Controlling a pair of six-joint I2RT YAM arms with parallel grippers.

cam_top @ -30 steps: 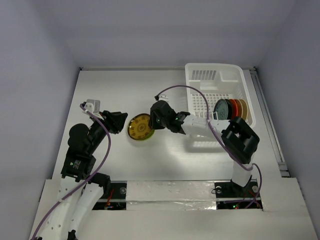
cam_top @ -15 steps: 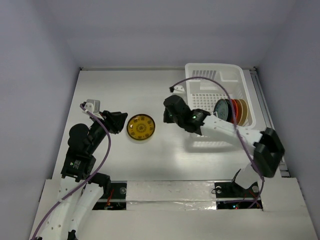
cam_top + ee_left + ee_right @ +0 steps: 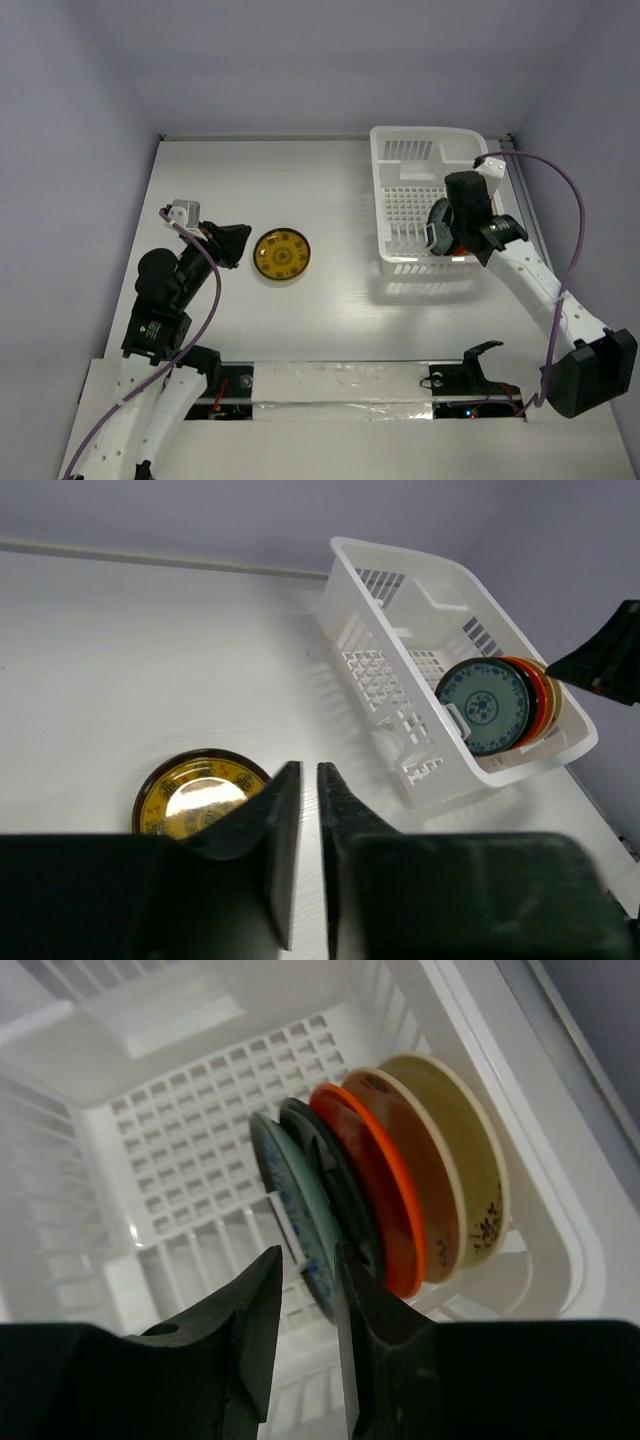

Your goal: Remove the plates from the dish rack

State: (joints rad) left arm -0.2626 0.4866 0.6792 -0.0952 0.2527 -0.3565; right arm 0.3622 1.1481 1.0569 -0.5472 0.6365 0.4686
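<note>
Table [image 3: 350,180]: yellow plate [image 3: 281,255] flat (rack [image 3: 408,150] w/ plates [image 3: 487,705]).

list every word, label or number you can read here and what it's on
Nothing can be read.
yellow plate: dark marks round the rim, too blurred to read.
cream plate: dark marks near its edge, too small to tell if writing.
green mark on the left arm: too small.

white table [image 3: 290,180] — yellow plate [image 3: 281,256], dish rack [image 3: 425,140] apart
</note>
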